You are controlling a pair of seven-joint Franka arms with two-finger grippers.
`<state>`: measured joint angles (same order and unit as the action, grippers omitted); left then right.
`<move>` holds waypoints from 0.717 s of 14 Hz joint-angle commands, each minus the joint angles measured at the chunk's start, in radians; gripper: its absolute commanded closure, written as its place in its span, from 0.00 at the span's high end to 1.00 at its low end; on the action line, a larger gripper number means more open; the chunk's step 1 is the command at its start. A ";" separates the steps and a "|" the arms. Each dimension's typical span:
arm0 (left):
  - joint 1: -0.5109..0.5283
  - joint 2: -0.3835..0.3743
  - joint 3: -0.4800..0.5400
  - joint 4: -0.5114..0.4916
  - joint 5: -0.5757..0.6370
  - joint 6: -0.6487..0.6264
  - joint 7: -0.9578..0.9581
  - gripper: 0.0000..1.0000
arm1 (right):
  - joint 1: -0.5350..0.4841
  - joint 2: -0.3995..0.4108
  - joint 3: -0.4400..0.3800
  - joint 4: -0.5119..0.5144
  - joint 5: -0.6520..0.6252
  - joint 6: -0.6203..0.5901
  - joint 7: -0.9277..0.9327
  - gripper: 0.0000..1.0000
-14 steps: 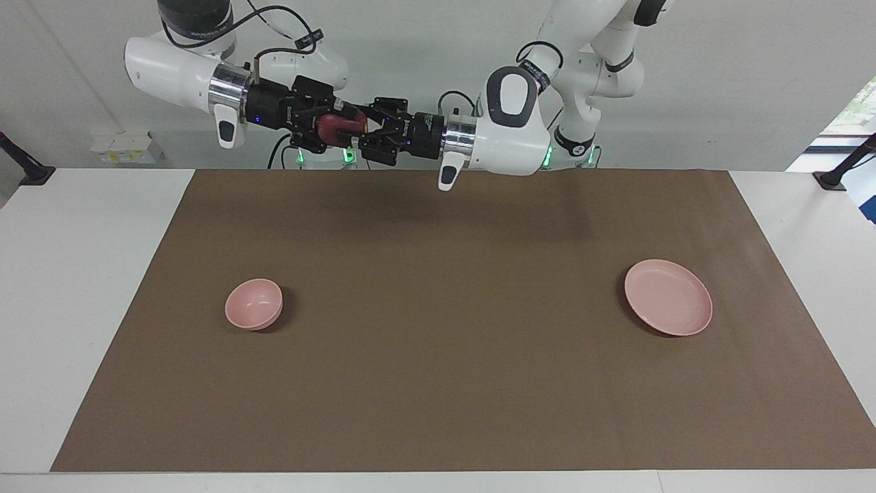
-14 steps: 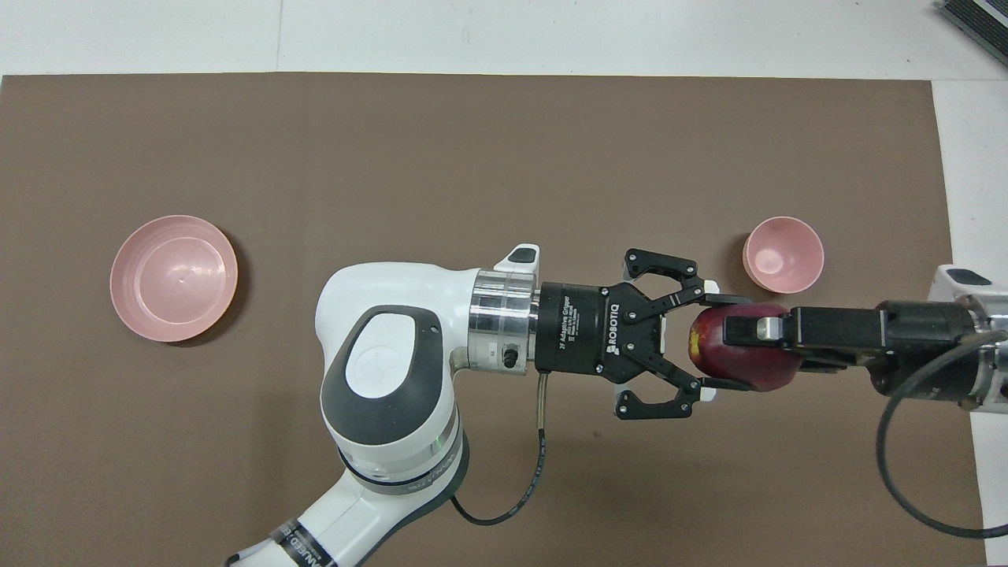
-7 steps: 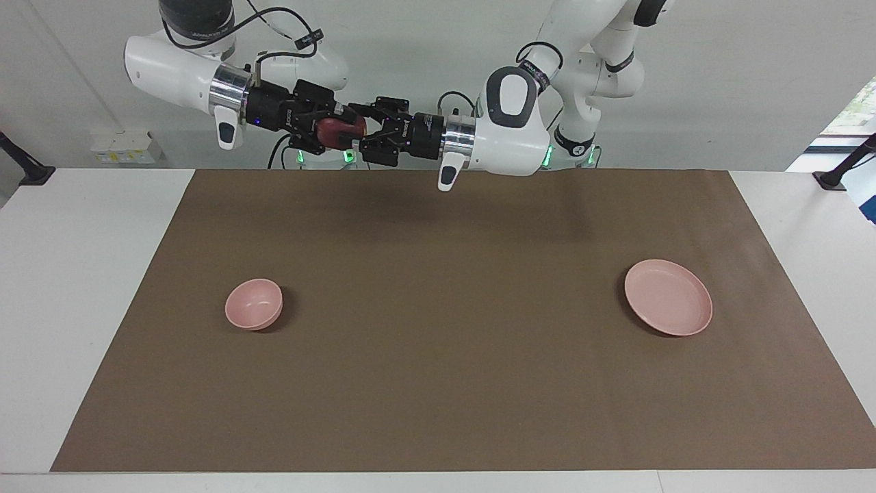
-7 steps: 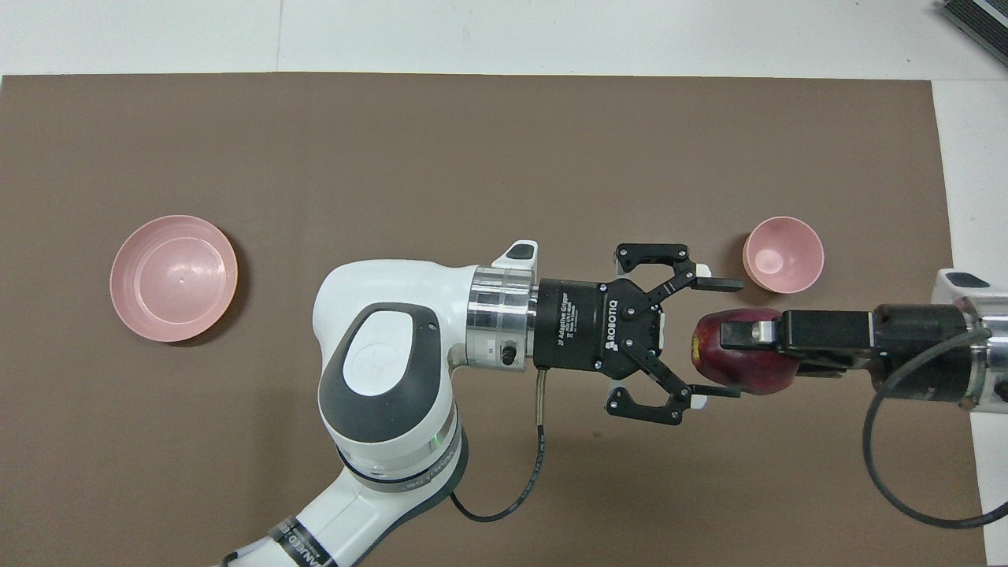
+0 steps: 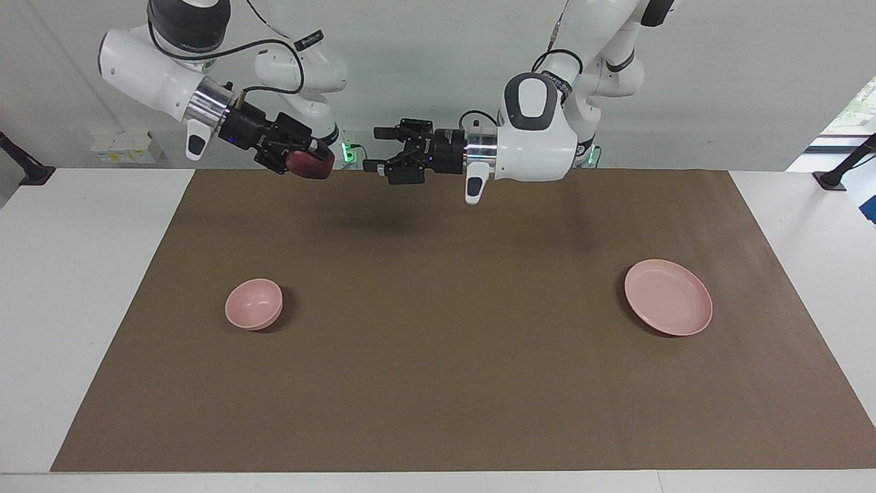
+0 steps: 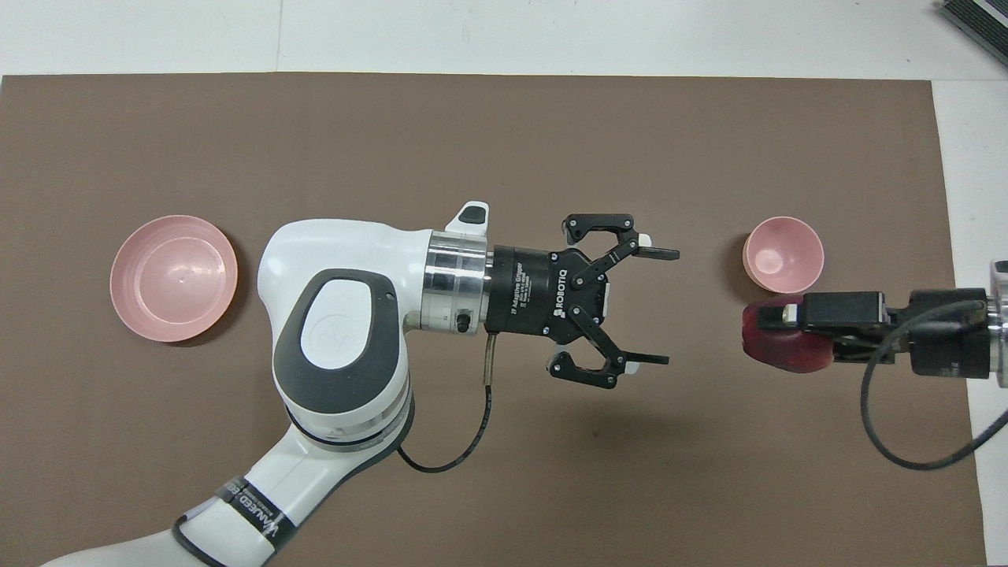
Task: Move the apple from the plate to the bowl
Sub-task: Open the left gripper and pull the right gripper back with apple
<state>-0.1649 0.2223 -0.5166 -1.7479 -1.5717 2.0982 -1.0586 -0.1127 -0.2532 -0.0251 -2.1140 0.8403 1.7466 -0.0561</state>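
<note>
I see the apple clamped between the fingers of the right gripper, which hangs in the air over the brown mat at the right arm's end of the table. In the overhead view the fruit sits under the upper black finger, its dark red skin smooth and rounded. The left gripper is raised over the middle of the mat with its jaws spread wide and nothing between them; it is well apart from the apple. Its fingers are thin black bars on jointed black links, mounted on a black cylindrical body with a silver ring and a glossy white arm casing. The bowl is small, deep, round, pale pink and matte, and stands on the mat below the apple's end of the table. The plate is flat, round, pale pink, with a shallow raised rim, and lies at the left arm's end, bare.
</note>
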 commanded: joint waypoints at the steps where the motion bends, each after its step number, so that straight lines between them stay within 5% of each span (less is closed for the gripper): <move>1: 0.060 0.003 0.001 -0.002 0.141 -0.078 0.000 1.00 | 0.010 0.051 0.011 0.069 -0.221 0.028 0.068 0.00; 3: 0.100 0.005 0.001 0.004 0.285 -0.160 0.003 1.00 | 0.040 0.072 0.025 0.088 -0.483 0.051 0.082 0.00; 5: 0.110 0.003 0.003 0.008 0.474 -0.175 0.003 1.00 | 0.051 0.104 0.025 0.094 -0.584 0.065 0.062 0.00; 10: 0.201 -0.015 0.003 0.028 0.907 -0.361 0.066 1.00 | 0.064 0.337 0.025 0.196 -0.932 0.238 -0.088 0.00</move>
<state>-0.0107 0.2215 -0.5105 -1.7396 -0.7907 1.8348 -1.0341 -0.0554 -0.0291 -0.0019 -2.0082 0.0183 1.9533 -0.0841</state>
